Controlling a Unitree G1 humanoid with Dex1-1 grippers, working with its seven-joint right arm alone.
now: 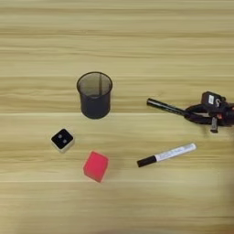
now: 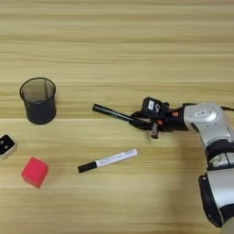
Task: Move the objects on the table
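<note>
Left eye view: the right gripper point(image 1: 195, 115) shows at the right edge, its black fingers closed around the near end of the black marker point(image 1: 165, 107). The marker's long axis runs away from the gripper toward the robot's left and slightly up the picture, so its free tip points roughly at the black mesh cup point(image 1: 94, 95), which stands upright well beyond that tip. Below the gripper and a little to its left lies the white marker with black cap point(image 1: 166, 155), apart from both gripper and black marker, its capped end turned further left. The red cube point(image 1: 96, 166) and the small white cube with a black dotted face point(image 1: 62, 140) sit far to the gripper's left, below the cup, on the table point(image 1: 117, 41).

Right eye view: the silver forearm point(image 2: 208, 119) comes in from the right and the gripper pinches the black marker at its right-hand end, most of the shaft sticking out leftward. Whether the marker rests on the wood or is just lifted I cannot tell. As I judge it, any carry toward the cup goes straight along the marker's own axis, tip leading. The left arm shows in neither view.
</note>
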